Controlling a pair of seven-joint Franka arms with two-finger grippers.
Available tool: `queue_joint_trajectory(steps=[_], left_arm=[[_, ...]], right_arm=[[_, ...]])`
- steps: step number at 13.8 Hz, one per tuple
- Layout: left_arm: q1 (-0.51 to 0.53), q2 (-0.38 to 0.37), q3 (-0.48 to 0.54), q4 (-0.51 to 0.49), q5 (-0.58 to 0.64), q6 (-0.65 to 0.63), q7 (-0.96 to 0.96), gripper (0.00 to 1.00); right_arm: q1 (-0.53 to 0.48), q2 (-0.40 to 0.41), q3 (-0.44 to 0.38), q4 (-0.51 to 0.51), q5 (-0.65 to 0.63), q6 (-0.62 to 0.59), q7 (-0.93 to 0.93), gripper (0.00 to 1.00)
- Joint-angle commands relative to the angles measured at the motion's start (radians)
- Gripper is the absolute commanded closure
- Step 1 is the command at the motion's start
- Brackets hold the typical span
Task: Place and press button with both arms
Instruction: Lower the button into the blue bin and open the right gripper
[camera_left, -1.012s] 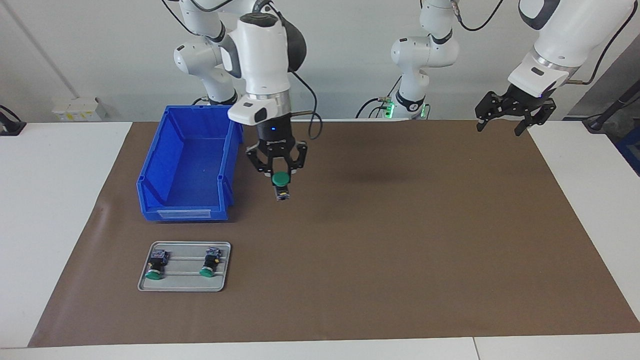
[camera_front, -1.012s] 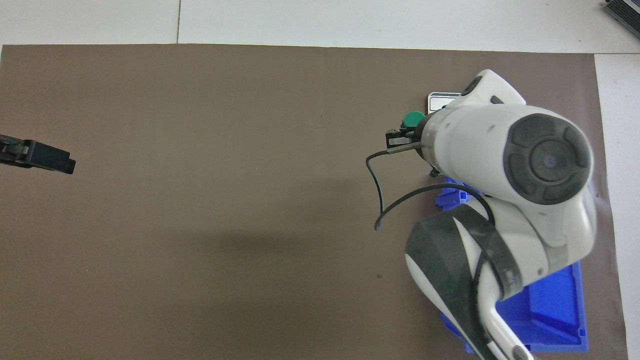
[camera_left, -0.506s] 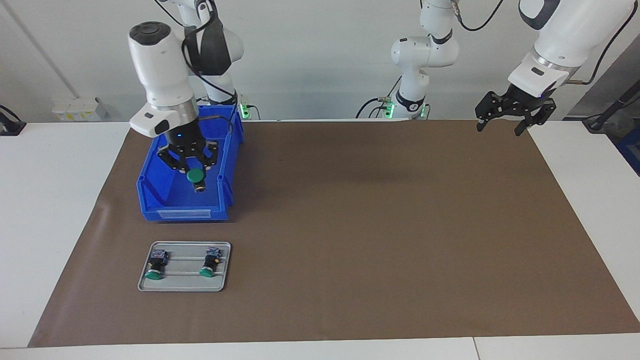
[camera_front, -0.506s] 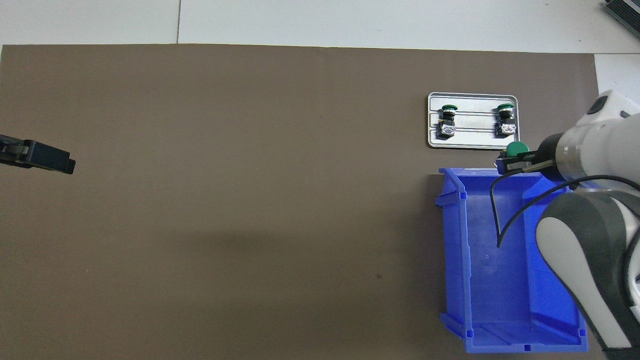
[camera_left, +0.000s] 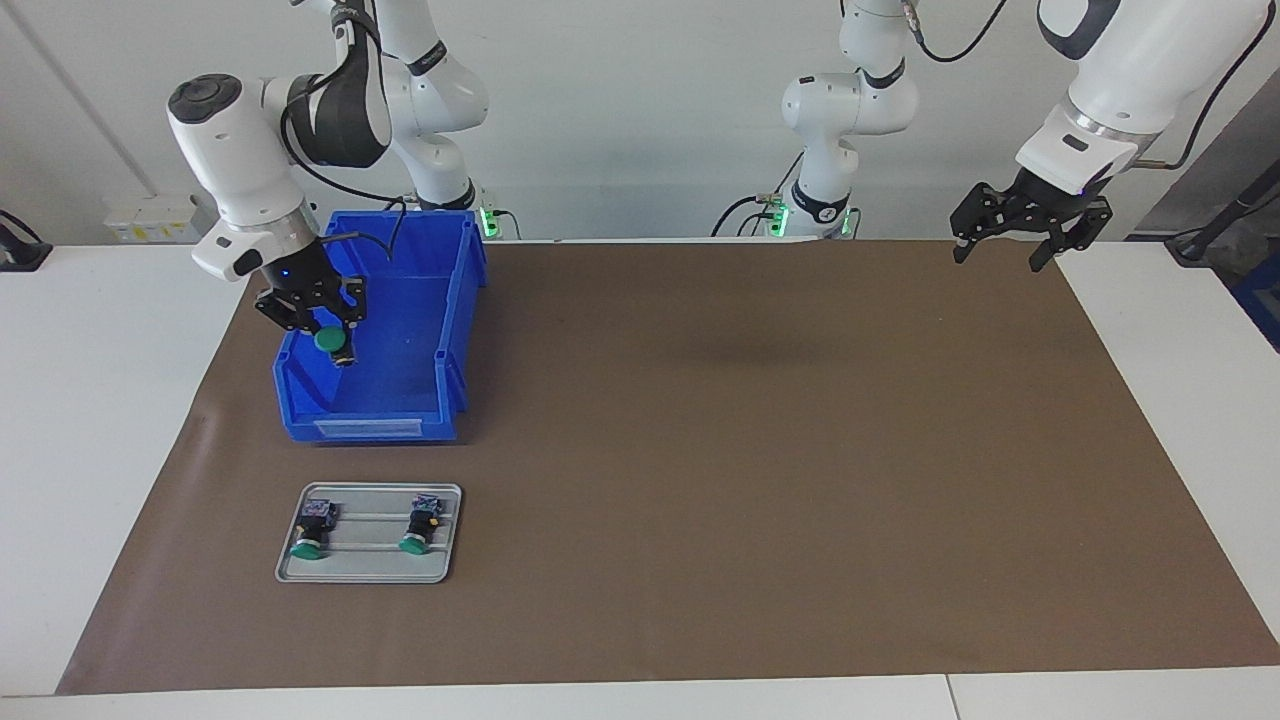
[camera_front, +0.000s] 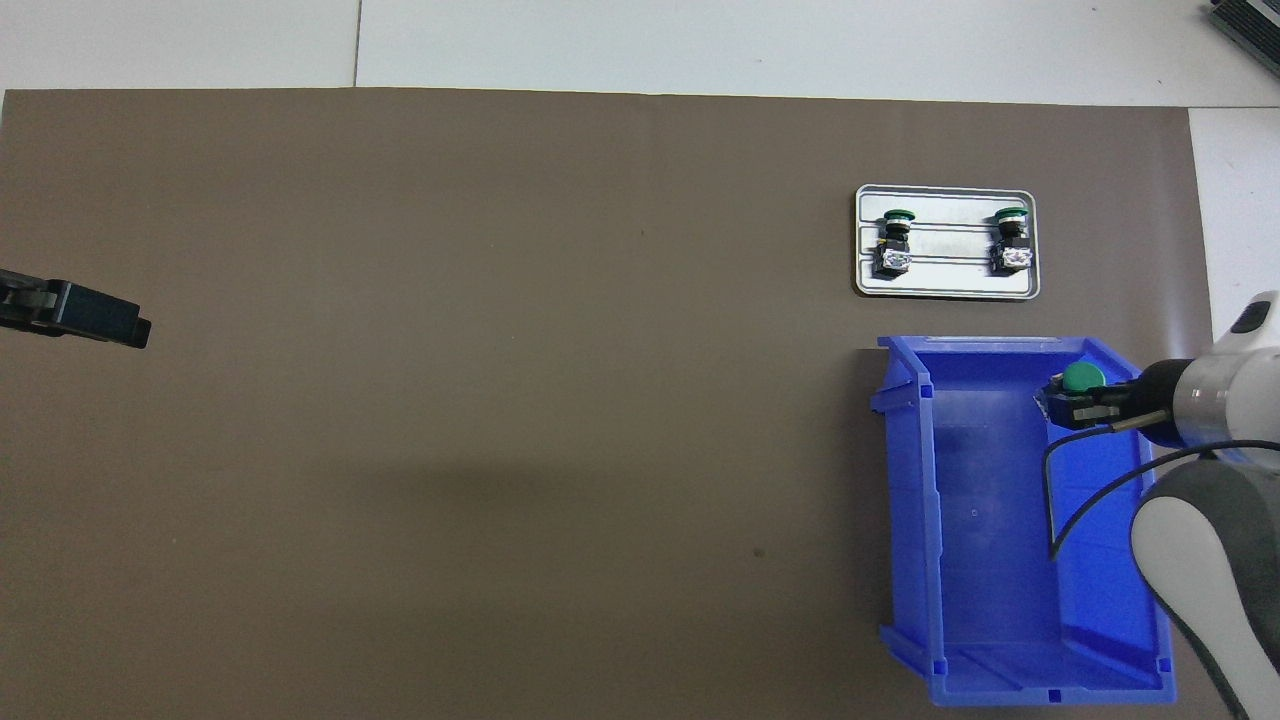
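My right gripper (camera_left: 318, 335) is shut on a button (camera_left: 328, 341) with a green cap and holds it in the air over the blue bin (camera_left: 370, 425), close to the bin's wall at the right arm's end of the table. In the overhead view the held button (camera_front: 1083, 377) and right gripper (camera_front: 1075, 395) are over the bin (camera_front: 905, 500). Two more alike buttons (camera_left: 310, 530) (camera_left: 418, 527) lie on a grey tray (camera_left: 365, 573). My left gripper (camera_left: 997, 255) waits open and empty, high over the middle of the mat's edge at the left arm's end.
The grey tray (camera_front: 947, 292) with its two buttons (camera_front: 893, 240) (camera_front: 1008, 240) lies just farther from the robots than the bin. A brown mat (camera_left: 750, 450) covers the table. My left gripper's tip (camera_front: 75, 312) shows at the overhead view's edge.
My right gripper carried the button from over the mat beside the bin, across the bin, to over the bin's side at the right arm's end. The left arm has not moved.
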Motion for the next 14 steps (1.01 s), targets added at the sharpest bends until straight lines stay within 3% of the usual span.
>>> queue_joint_trajectory(steps=[1,8,14], left_arm=[[0.01,-0.032,-0.008,-0.041,0.009,0.016,-0.002,0.0],[0.01,-0.032,-0.008,-0.041,0.009,0.016,-0.004,0.0],[0.01,-0.032,-0.008,-0.041,0.009,0.014,-0.004,0.0]], right_arm=[[-0.019,0.006,0.014,-0.091,0.042,0.133,-0.031,1.0],[-0.022,0.093,0.014,-0.177,0.123,0.335,-0.102,1.0],[-0.019,0.147,0.016,-0.188,0.178,0.421,-0.102,1.0]])
